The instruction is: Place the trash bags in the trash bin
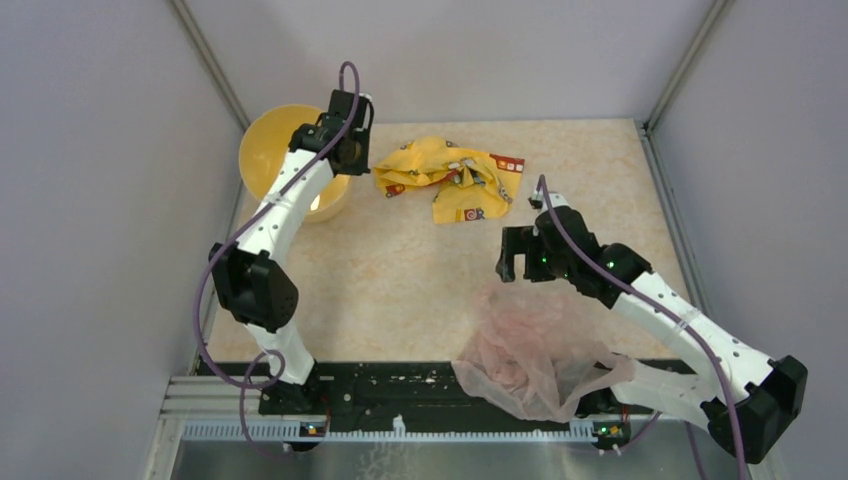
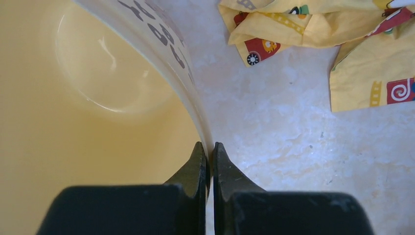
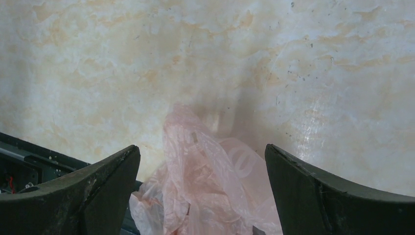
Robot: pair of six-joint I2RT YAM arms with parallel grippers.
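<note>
A pale, marbled beige worktop (image 1: 400,280) sits boxed in by plain grey walls (image 1: 90,150) on three sides, with a black rail (image 1: 400,385) running along its near edge. The trash bin (image 1: 265,145) stands in the far left corner. The left gripper (image 2: 209,149) is clamped on the bin's rim, one finger inside the wall and one outside. The pink trash bag (image 1: 530,350) lies crumpled at the near edge, right of the middle, spilling over the rail. The right gripper (image 3: 201,152) hangs above the bag's far end with its jaws spread wide, holding nothing. A crumpled yellow printed wrapper (image 1: 450,175) lies by the far edge.

From above, the left arm (image 1: 290,200) covers much of the bin's side. The dark marks on that side are cut off in the wrist view and cannot be read.
</note>
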